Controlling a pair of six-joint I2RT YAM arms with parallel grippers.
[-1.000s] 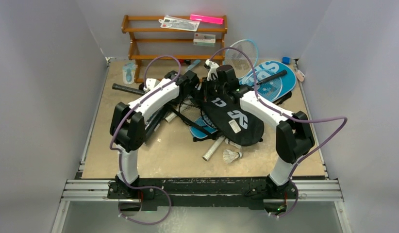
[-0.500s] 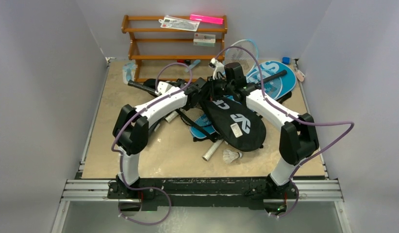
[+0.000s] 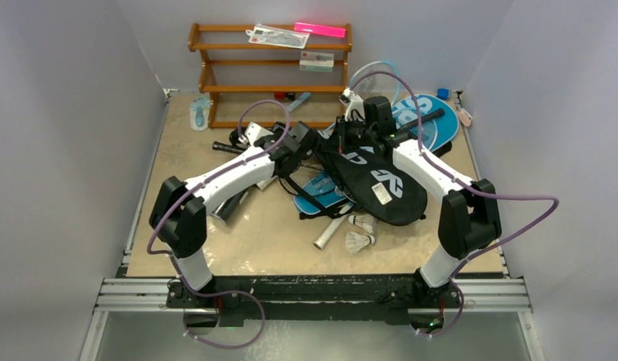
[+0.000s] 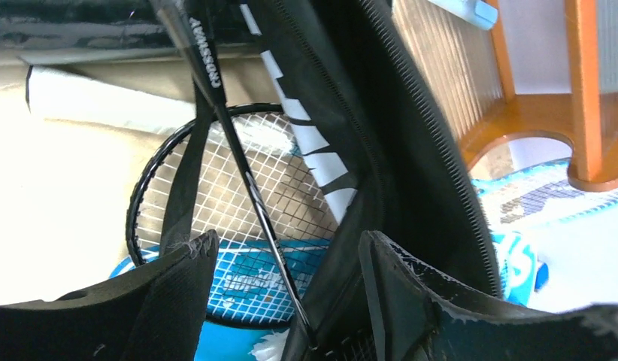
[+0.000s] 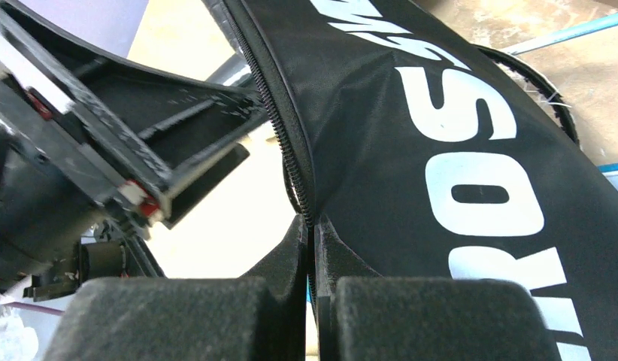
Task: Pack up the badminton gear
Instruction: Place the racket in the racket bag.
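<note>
The black "CROSSWAY" racket cover [image 3: 381, 184] lies tilted over the pile in the middle, and my right gripper [image 5: 312, 222] is shut on its zipper edge [image 5: 291, 162] at the far end [image 3: 352, 138]. My left gripper [image 4: 287, 241] is open beside the cover's mouth [image 3: 306, 143]. The thin shaft [image 4: 242, 162] of a black racket [image 4: 152, 199] runs between its fingers without being clamped. The blue "SPORT" cover [image 3: 430, 120] lies at the back right. Two white shuttlecocks [image 3: 360, 241] [image 3: 363, 221] rest near the front. A light-blue racket head [image 3: 375, 75] leans at the back.
The brown wooden rack [image 3: 272, 71] stands at the back, carrying a pink bar [image 3: 319, 30] and clear packets [image 3: 276, 36]. A black tube [image 3: 232, 204] lies under my left forearm. A white racket handle [image 3: 330, 230] points toward the front. Grey walls close in both sides.
My left gripper has opened after being shut. Both grippers moved slightly right, dragging the black cover right. A second shuttlecock now shows by the cover's near edge.
</note>
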